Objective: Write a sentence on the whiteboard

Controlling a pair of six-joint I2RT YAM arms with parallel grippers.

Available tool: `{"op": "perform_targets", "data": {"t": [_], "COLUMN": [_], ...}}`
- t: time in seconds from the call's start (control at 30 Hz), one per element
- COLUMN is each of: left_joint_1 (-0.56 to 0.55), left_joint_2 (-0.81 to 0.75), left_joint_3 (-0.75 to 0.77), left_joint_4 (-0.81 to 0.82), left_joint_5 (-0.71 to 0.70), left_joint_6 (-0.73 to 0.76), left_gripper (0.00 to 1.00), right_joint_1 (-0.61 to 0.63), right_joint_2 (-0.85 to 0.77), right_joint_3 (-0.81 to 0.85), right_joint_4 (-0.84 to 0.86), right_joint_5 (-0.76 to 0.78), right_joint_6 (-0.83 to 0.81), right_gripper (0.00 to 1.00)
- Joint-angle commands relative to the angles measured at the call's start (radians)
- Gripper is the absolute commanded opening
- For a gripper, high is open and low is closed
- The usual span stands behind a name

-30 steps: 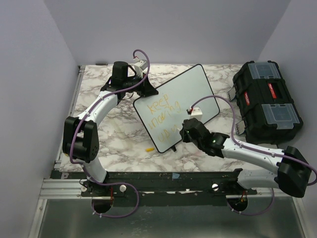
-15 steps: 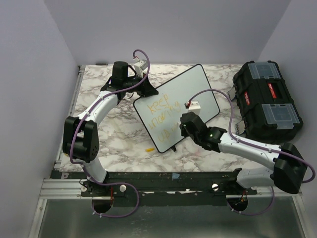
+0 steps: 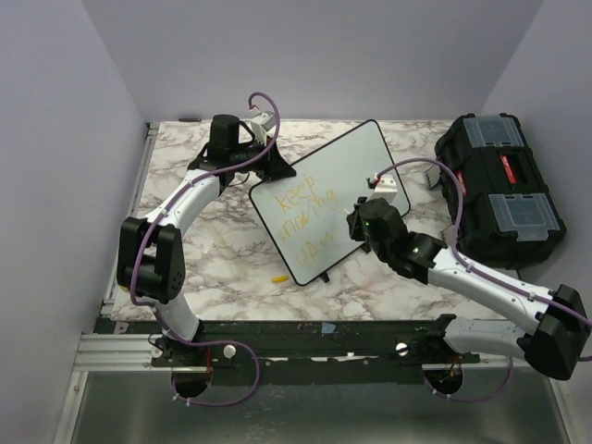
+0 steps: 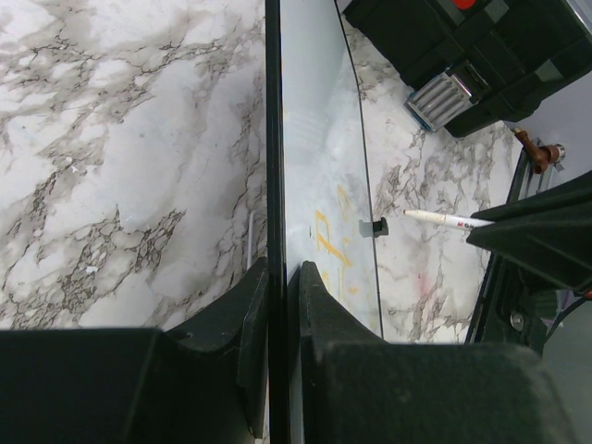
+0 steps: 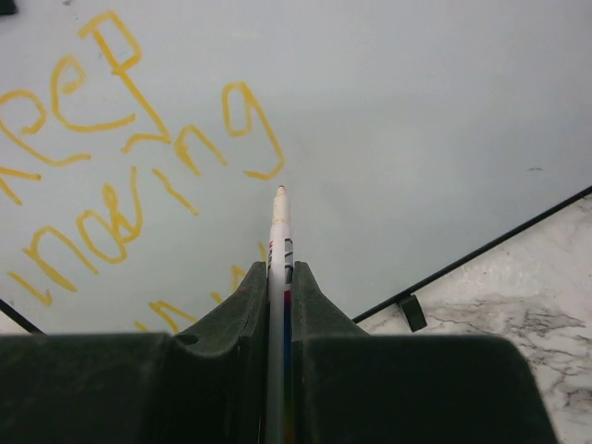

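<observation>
Pinching marker (image 5: pixel 278 236) w/ R gripper (image 5: pixel 279 282), shifting up & right off line 3 vs 1 s ago. Hovering tip just below the "g" ending line 2 of sentence (image 3: pixel 310 220), prob. touching up, contact unclear. Farther back, clamping whiteboard (image 3: pixel 356 162) rim mid-table w/ L gripper (image 4: pixel 282 282).

Glossy, smooth whiteboard (image 3: pixel 356 166); polished marble-look table (image 3: pixel 222 250); matt black plastic toolbox (image 3: pixel 481 227); glossy plastic marker (image 5: pixel 278 231).

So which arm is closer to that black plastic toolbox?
Right. The right arm, holding a white marker over the black-rimmed whiteboard, lies beside the toolbox; the left arm clamps the whiteboard's far edge.
</observation>
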Motion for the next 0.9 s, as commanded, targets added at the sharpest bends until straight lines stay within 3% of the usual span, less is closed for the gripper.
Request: {"op": "perform_targets", "data": {"t": [0.0,0.3,0.87], "left_joint_1": [-0.036,-0.035,-0.035], "left_joint_2": [0.018,0.019,0.016], "left_joint_3": [-0.026,-0.028,-0.029], "left_joint_4": [-0.055,-0.052,-0.055], "left_joint_5": [0.039,0.039,0.038], "left_joint_6": [0.103,0.102,0.103], "left_gripper": [0.0,0.0,0.0], "right_joint_1": [-0.022,-0.031,-0.041], "right_joint_2": [-0.071,-0.074,0.028], "right_joint_3": [-0.08,-0.16,-0.104], "right_joint_4": [0.022,0.056,0.09], "right_joint_5": [-0.021,-0.095,-0.08], "right_joint_6": [0.002,0.018,0.01], "right_gripper": [0.01,0.01,0.01]}}
